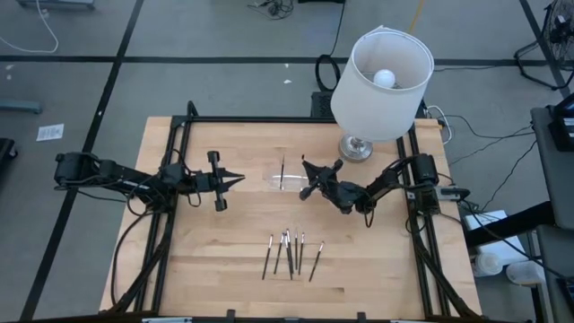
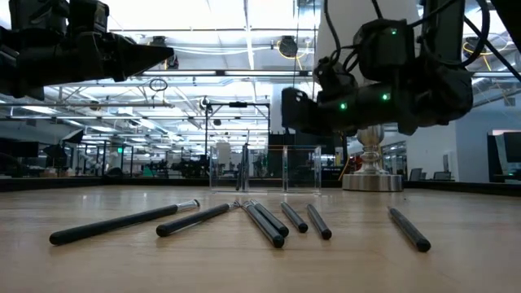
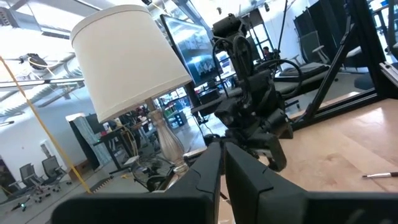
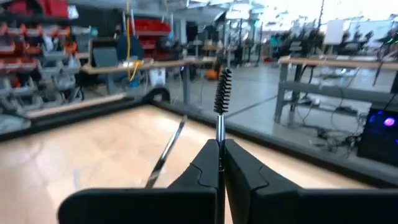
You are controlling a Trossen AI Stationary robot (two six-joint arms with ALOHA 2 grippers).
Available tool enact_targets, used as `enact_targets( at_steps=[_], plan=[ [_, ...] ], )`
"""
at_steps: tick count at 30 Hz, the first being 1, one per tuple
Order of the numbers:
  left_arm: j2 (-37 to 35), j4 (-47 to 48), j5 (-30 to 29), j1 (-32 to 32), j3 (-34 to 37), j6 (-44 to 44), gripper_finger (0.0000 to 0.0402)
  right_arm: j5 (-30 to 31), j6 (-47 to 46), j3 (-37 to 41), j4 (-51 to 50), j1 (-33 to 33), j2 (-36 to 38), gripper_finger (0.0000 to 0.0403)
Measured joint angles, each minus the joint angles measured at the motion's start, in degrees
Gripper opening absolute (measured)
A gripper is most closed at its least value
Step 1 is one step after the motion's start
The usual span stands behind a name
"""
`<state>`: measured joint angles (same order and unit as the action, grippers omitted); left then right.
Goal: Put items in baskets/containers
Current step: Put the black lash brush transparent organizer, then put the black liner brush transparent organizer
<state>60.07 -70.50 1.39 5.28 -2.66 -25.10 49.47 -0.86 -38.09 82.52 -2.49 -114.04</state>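
Here, seven sticks (image 1: pixel 289 252) lie in a loose row on the wood table (image 1: pixel 215 260), on the near side of both claws. One more stick (image 1: pixel 282 172) rests in the clear tray (image 1: pixel 280 179), between the claws. The right claw (image 1: pixel 306 177), just beside the tray, is clamped on a thin brush (image 4: pixel 222 99). The left claw (image 1: pixel 240 180) hangs pinched together, holding nothing. One white lamp (image 1: pixel 381 85) stands behind the right claw. Bare wood spreads wide near the table edges.

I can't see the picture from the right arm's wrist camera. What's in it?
The right tool is shut on a thin wand with a bristly brush tip, held upright. Beyond it, another thin stick leans over the wooden table, with a workshop behind.
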Motion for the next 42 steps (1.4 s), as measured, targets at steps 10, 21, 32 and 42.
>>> enact_targets(
  at_steps=[10, 21, 32, 42],
  plan=[
    [0.0, 0.0, 0.0, 0.0, 0.0, -0.1, 0.0031, -0.1, -5.1, 0.0, -5.2, 0.0, 0.0, 0.0],
    [0.0, 0.0, 0.0, 0.0, 0.0, -0.2, 0.0031, -0.2, -5.6, 0.0, -3.1, -0.3, 0.4, 0.0058],
    [0.0, 0.0, 0.0, 0.0, 0.0, 0.0, 0.0031, 0.1, 6.2, 0.0, -3.1, -6.5, 10.7, 0.0115],
    [0.0, 0.0, 0.0, 0.0, 0.0, 0.0, 0.0031, 21.7, 11.0, -5.6, -28.8, -29.3, 19.8, 0.0014]
  ],
)
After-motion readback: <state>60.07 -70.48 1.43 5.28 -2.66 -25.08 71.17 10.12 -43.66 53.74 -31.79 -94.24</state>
